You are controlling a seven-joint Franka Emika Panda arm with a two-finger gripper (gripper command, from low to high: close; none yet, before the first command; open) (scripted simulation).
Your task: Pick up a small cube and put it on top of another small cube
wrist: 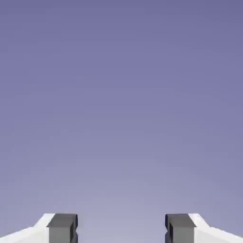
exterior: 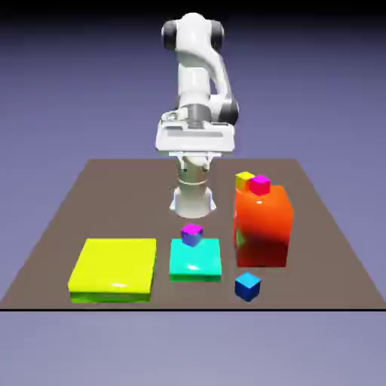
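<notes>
— Yellow came first, you said?

— Yes. From the exterior view's left I had the flat yellow-green slab (exterior: 113, 269) on the brown table (exterior: 68, 203), then just beside it the low teal block (exterior: 195, 258). On the teal block's back edge sat the small cube with a magenta top and violet-blue sides (exterior: 191, 234), my target. Further right stood the tall orange-red block (exterior: 262, 225), with a little yellow cube (exterior: 243, 179) and an all-magenta cube (exterior: 260, 184) side by side on its top.

— And the one you had to lift?

— The small glossy blue cube (exterior: 247, 286) lay on the table near the front edge, just ahead of the orange-red block's lower corner and right of the teal block, touching neither.

— What was your hand doing?

— My hand (wrist: 121, 228) was high up and well apart from everything. Its own camera showed only backdrop, with the two grey fingertips (wrist: 62, 228) standing well apart and nothing between them.

— How did you expect the blue cube to handle?

— Light and rigid, I judged, but shiny, so perhaps slippery. It sat turned a little, so I reckoned I should square up to two opposite flat sides and take hold at mid-height, never across the corners. Its landing spot was barely bigger than itself, so a centred grip mattered.
</notes>
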